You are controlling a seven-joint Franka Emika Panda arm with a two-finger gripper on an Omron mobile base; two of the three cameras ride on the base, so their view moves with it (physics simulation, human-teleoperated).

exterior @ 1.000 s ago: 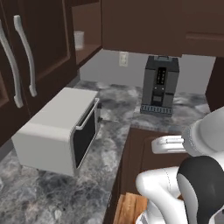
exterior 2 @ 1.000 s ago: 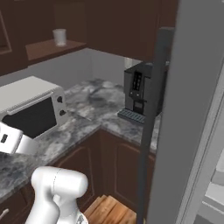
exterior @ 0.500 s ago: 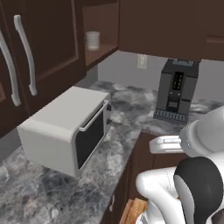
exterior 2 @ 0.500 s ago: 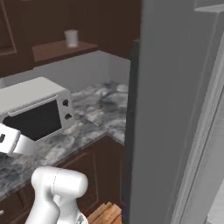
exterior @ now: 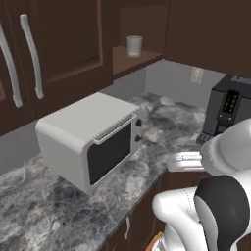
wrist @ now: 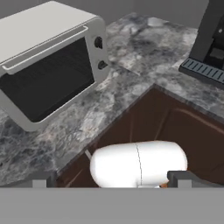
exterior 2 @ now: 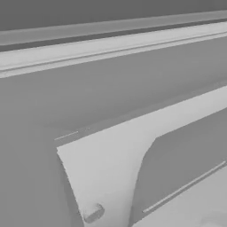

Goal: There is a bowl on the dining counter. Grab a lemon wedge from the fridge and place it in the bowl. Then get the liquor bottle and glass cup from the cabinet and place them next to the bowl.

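A glass cup (exterior: 134, 45) stands on an open shelf between dark wall cabinets, above and behind the microwave. My gripper (wrist: 112, 178) is open, its two dark fingertips (wrist: 43, 178) set wide apart with nothing between them. It hangs in front of the counter's edge, to the right of the microwave and far below the cup. In the left base view the white hand (exterior: 182, 161) points left, beside the arm's big joint. The bowl, the lemon wedge and the liquor bottle are out of view.
A white microwave (exterior: 90, 139) sits on the grey stone counter (exterior: 162, 120). A black coffee machine (exterior: 228, 105) stands in the right corner. Tall cabinet doors with long handles (exterior: 30, 54) are at left. A grey fridge wall (exterior 2: 111, 102) is very close on the right.
The whole picture has shifted, so the base has driven. The microwave and cup now look nearer, and the grey fridge wall has closed over the right base view. The gripper stays open.
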